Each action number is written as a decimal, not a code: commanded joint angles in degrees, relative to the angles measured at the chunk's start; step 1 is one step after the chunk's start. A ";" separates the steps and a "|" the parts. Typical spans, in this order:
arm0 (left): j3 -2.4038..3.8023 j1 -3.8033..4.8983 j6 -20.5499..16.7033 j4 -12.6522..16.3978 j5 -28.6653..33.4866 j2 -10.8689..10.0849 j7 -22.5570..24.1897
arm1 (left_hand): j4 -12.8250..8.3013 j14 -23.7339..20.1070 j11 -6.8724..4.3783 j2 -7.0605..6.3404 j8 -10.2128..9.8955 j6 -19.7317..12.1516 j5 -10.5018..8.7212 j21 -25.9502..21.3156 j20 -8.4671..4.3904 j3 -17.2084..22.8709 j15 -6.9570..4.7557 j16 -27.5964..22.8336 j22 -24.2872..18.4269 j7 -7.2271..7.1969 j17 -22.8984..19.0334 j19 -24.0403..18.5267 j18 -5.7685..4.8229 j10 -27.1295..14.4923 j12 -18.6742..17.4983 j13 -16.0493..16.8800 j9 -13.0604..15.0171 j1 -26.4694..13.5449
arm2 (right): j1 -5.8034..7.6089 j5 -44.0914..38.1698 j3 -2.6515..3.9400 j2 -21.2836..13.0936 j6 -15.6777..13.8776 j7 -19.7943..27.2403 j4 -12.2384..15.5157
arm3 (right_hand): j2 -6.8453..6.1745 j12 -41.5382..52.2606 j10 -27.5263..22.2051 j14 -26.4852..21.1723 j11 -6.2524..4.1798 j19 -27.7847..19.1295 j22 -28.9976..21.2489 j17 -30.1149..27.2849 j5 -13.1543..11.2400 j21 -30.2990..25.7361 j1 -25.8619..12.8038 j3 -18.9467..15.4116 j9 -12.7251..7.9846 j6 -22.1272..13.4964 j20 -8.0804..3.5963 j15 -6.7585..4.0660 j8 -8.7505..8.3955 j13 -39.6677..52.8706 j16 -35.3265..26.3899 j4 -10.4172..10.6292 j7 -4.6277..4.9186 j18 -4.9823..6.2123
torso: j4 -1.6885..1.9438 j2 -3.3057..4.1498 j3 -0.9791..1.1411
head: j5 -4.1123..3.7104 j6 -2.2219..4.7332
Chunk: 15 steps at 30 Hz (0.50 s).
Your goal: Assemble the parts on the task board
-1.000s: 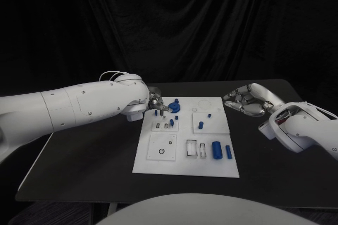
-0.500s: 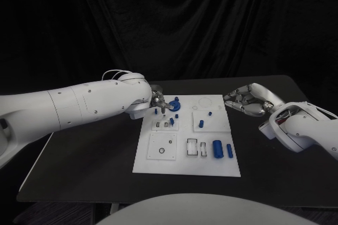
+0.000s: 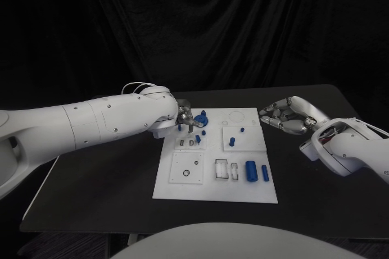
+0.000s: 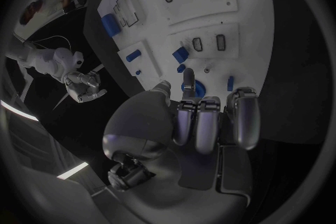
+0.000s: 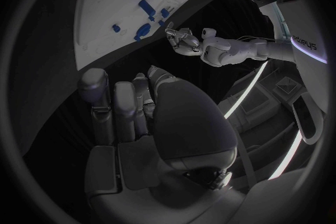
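The white task board (image 3: pixel 215 186) lies in the middle of the black table. A blue round part (image 3: pixel 200 122) stands at the board's far left corner. My left hand (image 3: pixel 183 118) is right against it, and its thumb and curled fingers (image 4: pixel 199 123) close just beside the blue round part (image 4: pixel 191 88). Several small blue pegs (image 3: pixel 231 142) stand in the board's far half. Two blue cylinders (image 3: pixel 250 172) lie near its right edge. My right hand (image 3: pixel 284 116) hovers off the board's far right corner, fingers curled in on nothing.
Two empty rectangular slots (image 3: pixel 221 169) and a square plate with a small hole (image 3: pixel 186 172) sit in the board's near half. Bare black table (image 3: pixel 105 191) spreads on both sides of the board. My left forearm (image 3: pixel 89 124) lies across the table's left side.
My left arm has crept a little farther over the board's far left corner, its hand staying at the blue round part. The right hand has held still.
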 commanded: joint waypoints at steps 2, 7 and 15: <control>0.05 -0.38 0.21 -0.16 -0.08 0.37 1.13 | -0.14 5.95 0.16 0.55 -0.27 0.78 0.35 -0.27 0.10 0.37 -0.02 0.37 0.72 -0.01 15.08 -0.20 -0.85 6.04 0.15 15.07 0.26 0.03 | -0.15 -0.03 0.03 -0.01 -0.07 -0.69 -0.03 | -0.15 -0.26 -0.36 0.13 0.23 0.16 3.13 -0.14 0.28 -0.15 0.51 0.41 -0.11 0.30 0.09 0.13 -0.22 -0.13 -0.30 -0.04 0.03 0.56 | -0.05 -0.01 -0.03 | 0.03 0.02; 0.05 -0.74 0.31 -0.28 -0.08 0.58 1.11 | -0.23 5.95 0.07 0.53 -0.25 1.21 0.40 -0.35 0.05 0.41 -0.09 0.37 0.61 -0.14 15.08 -0.28 -0.81 6.04 0.15 15.07 0.53 0.08 | -0.16 -0.03 0.03 -0.05 -0.09 -0.66 -0.02 | -0.15 -0.26 -0.36 0.13 0.23 0.16 3.13 -0.14 0.28 -0.15 0.51 0.41 -0.11 0.30 0.09 0.13 -0.22 -0.13 -0.30 -0.04 0.03 0.56 | -0.08 0.11 -0.06 | -0.11 0.02; 0.05 -1.40 0.95 -0.85 -0.08 0.92 1.05 | -0.45 5.95 -0.23 0.43 0.07 2.24 0.46 -0.31 -0.16 0.50 -0.34 0.37 0.88 -0.49 15.08 -0.07 -0.86 6.04 0.15 15.07 1.73 0.18 | -0.16 -0.03 0.03 -0.11 -0.02 -0.66 -0.06 | -0.18 -0.38 -0.48 0.10 0.25 0.12 3.09 -0.21 0.42 -0.29 0.53 0.45 -0.13 0.32 0.10 0.14 -0.24 -0.31 -0.37 -0.03 0.05 0.59 | -0.10 0.17 0.00 | -0.22 0.02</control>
